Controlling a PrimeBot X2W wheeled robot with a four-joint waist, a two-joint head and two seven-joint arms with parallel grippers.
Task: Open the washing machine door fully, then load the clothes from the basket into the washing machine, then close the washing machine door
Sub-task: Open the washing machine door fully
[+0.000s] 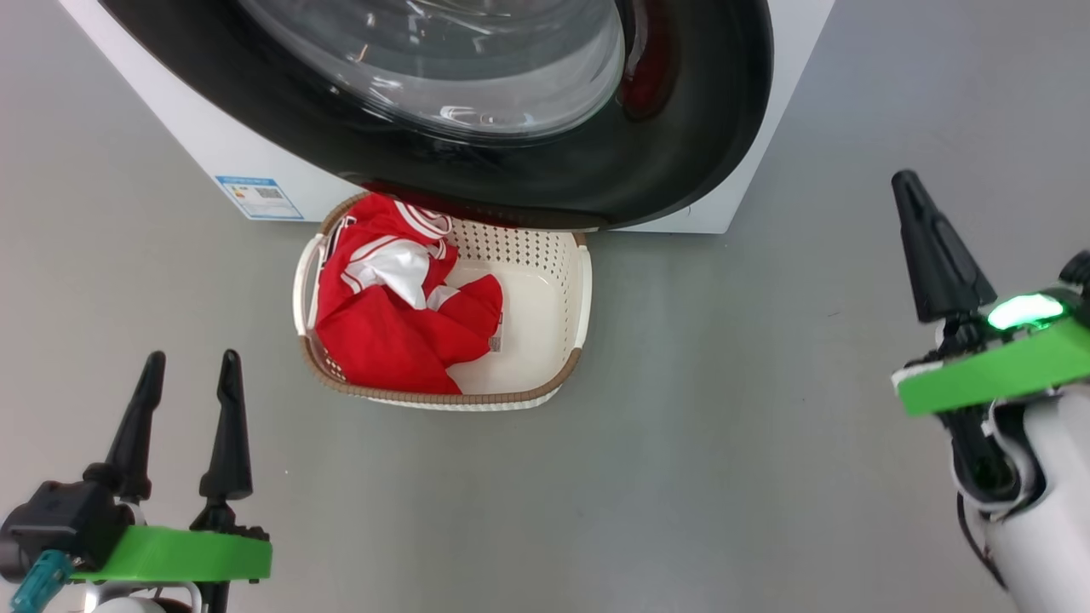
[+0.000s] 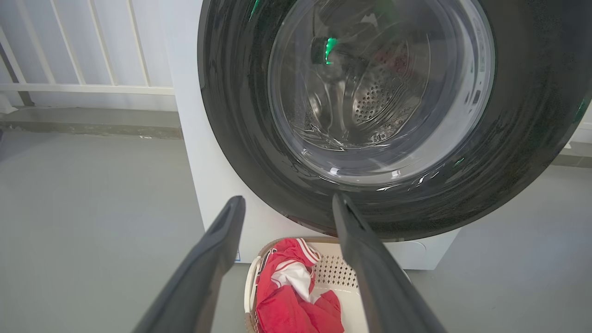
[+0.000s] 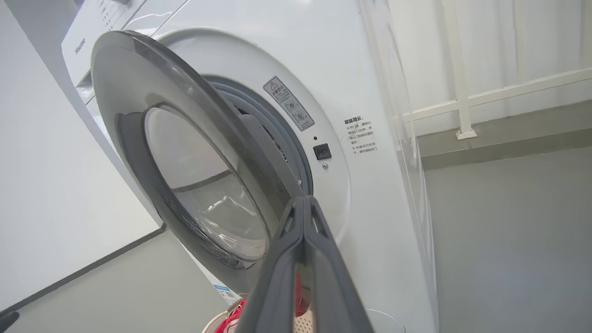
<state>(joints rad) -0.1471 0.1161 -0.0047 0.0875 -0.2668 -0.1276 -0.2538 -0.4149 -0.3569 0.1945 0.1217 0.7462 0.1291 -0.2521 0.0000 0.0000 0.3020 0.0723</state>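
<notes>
The white washing machine (image 1: 255, 162) fills the top of the head view. Its round black door (image 1: 681, 153) with the glass bowl stands ajar, swung partway out over the basket (image 1: 583, 281). Red clothes (image 1: 383, 323) with white stripes lie in the basket's left half. My left gripper (image 1: 191, 358) is open and empty at the lower left, short of the basket. In its wrist view the left gripper (image 2: 287, 200) points at the door (image 2: 231, 115) above the clothes (image 2: 286, 296). My right gripper (image 1: 904, 177) is shut on nothing, right of the machine. The right gripper (image 3: 303, 199) points at the door's free edge (image 3: 138, 83).
The grey rubber ring (image 3: 286, 134) shows behind the ajar door. A blue label (image 1: 260, 197) sits low on the machine's front. A white railing (image 2: 92, 88) and a low curb (image 3: 508, 138) run behind the machine. Grey floor (image 1: 724, 426) lies open around the basket.
</notes>
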